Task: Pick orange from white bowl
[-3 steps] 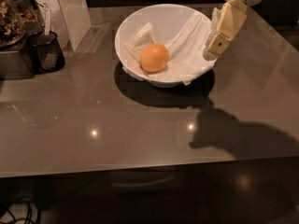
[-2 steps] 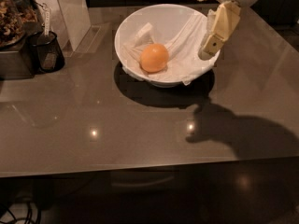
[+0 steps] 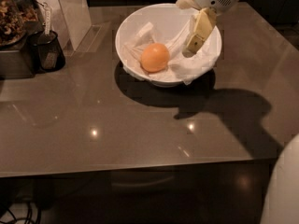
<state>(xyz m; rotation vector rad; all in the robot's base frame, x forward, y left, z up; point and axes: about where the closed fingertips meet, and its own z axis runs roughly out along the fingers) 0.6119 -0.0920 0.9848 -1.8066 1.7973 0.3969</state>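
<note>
Glossy brown table (image 3: 93, 125), dim light — gripper (image 3: 192, 42) above white bowl (image 3: 159, 6), openness unclear; orange (image 3: 155, 57) inside.

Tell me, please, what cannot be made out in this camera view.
- The gripper, over the right side of the white bowl: arm cut off by the top edge.
- Right inner wall of the bowl: hidden behind the gripper.
- Underside of the orange: hidden against the cloth lining.
- Contents of the black cup: too dark.

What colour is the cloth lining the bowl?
White cloth, matching the bowl; clearest in the camera view. The gripper hangs above the cloth.
</note>
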